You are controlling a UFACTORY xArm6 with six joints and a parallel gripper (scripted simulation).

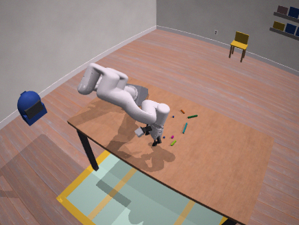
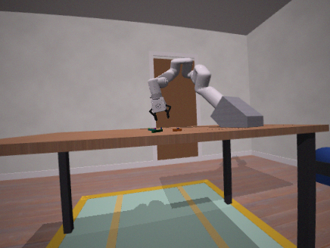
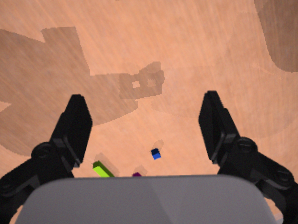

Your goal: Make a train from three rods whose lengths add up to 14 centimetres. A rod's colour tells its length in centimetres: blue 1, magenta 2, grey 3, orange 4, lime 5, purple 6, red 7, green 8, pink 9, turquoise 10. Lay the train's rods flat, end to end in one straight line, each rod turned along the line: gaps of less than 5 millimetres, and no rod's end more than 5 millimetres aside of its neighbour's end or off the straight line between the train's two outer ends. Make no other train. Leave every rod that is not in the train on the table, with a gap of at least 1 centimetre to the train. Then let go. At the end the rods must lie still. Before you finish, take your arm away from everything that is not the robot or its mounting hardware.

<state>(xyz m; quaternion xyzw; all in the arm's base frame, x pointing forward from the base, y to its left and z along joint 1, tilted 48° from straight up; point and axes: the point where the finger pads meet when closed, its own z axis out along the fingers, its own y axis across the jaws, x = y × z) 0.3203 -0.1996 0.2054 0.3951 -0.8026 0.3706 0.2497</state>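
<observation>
My gripper [image 1: 157, 143] [image 2: 162, 118] [image 3: 144, 106] is open and empty, above the table. In the top view, a blue rod [image 1: 164, 137] [image 3: 156, 154] lies just right of it. Beyond are a magenta rod [image 1: 172, 137] [image 3: 137, 175], partly hidden in the wrist view, and a lime rod [image 1: 173, 143] [image 3: 103, 170]. A turquoise rod [image 1: 185, 128] lies farther right. A green rod [image 1: 193, 116] [image 2: 155, 131], a second blue rod [image 1: 173, 116] and an orange rod [image 1: 182, 112] [image 2: 177, 130] lie farther back. All the rods lie apart.
The wooden table [image 1: 226, 158] [image 2: 94, 140] bears the rods and the arm's grey base [image 1: 142, 94] [image 2: 238, 113]. The near table edge runs below the gripper in the top view. Arm shadows fall on the table. A blue object [image 1: 30, 104] stands off the table.
</observation>
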